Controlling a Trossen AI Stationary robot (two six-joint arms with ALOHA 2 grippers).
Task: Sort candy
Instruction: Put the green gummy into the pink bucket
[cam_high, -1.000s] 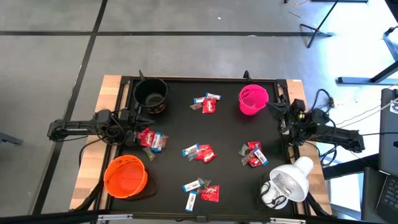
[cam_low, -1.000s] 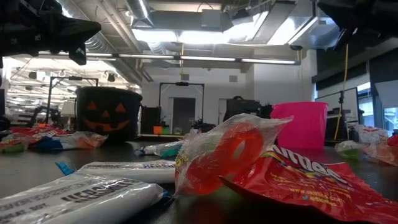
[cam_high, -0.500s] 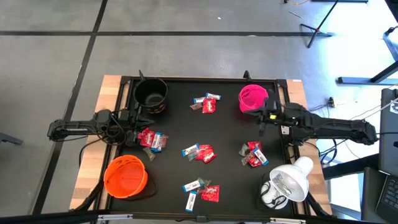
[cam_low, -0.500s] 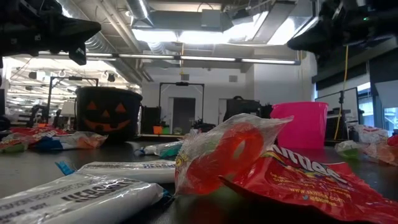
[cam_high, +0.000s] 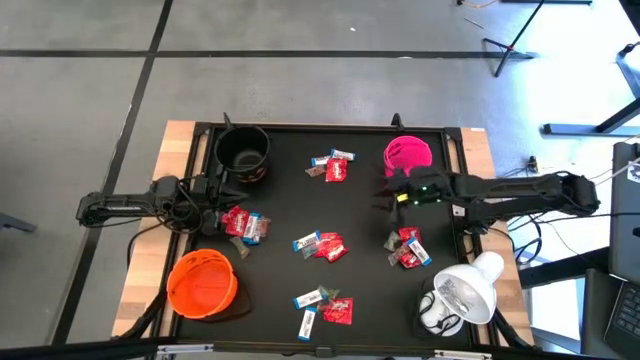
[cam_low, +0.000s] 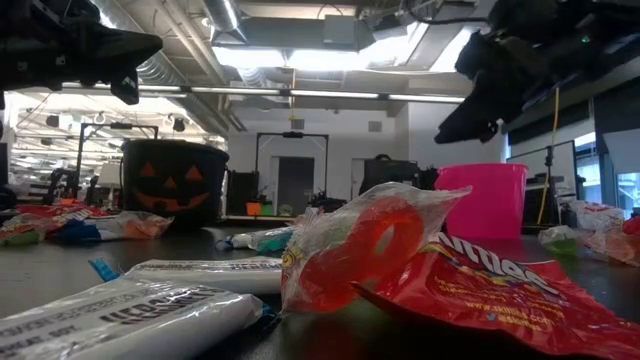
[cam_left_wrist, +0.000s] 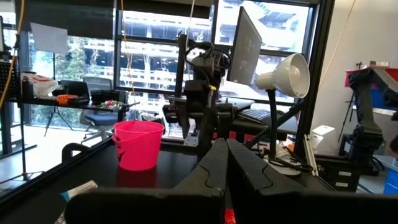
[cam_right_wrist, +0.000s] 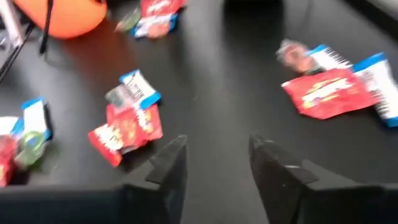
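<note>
Candy in red and blue-and-white wrappers lies in small heaps on the black table: far middle (cam_high: 333, 166), left (cam_high: 243, 225), centre (cam_high: 322, 245), right (cam_high: 408, 248) and near (cam_high: 325, 305). My right gripper (cam_high: 388, 196) hangs open above the table, in front of the pink bowl (cam_high: 407, 158). Its wrist view shows bare table between the fingers (cam_right_wrist: 214, 155), with the centre heap (cam_right_wrist: 127, 124) and the far heap (cam_right_wrist: 329, 90) ahead. My left gripper (cam_high: 215, 192) waits shut at the table's left edge, beside the left heap. Its fingers (cam_left_wrist: 225, 163) show closed together.
A black pumpkin bowl (cam_high: 243, 152) stands at the far left and an orange bowl (cam_high: 202, 284) at the near left. A white lamp (cam_high: 460, 295) stands at the near right corner. Bare black table lies between the heaps.
My right arm has swung out from the table's right edge toward its middle, passing in front of the pink bowl. It now reaches over the table. The candy and bowls have not moved.
</note>
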